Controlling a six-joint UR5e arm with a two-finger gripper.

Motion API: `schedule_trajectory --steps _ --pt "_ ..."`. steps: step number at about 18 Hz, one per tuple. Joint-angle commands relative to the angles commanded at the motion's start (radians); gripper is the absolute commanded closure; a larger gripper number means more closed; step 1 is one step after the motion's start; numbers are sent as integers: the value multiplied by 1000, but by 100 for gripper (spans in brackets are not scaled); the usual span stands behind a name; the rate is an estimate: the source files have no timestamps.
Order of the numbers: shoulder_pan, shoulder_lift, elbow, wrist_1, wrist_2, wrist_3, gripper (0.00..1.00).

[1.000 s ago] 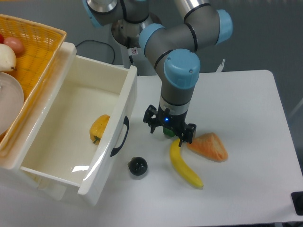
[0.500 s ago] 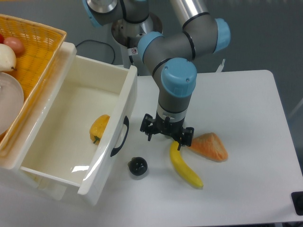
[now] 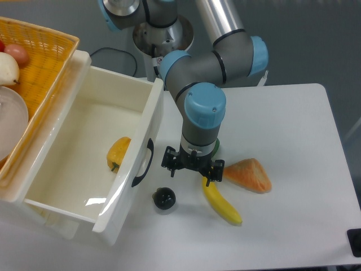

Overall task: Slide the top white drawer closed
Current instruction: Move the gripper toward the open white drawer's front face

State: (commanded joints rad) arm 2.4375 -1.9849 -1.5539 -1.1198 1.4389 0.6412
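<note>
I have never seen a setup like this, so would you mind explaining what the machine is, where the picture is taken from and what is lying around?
This is a single view from a fixed camera looking down at a white table. The grey machine with blue caps is a jointed robot arm. At its tip is a small black two-finger tool, pointing down at the table; it holds nothing that I can see, and its fingers are wide open.

On the left, a white drawer with a black handle is pulled wide open; a yellow pepper-like item lies inside. The arm is meant to push this drawer shut.

On the table lie a banana, an orange wedge and a small black ball. A yellow basket sits top left.
</note>
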Motion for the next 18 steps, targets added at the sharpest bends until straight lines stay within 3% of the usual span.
schedule_trajectory --steps 18 --pt "-15 -18 -12 -5 -75 -25 0"
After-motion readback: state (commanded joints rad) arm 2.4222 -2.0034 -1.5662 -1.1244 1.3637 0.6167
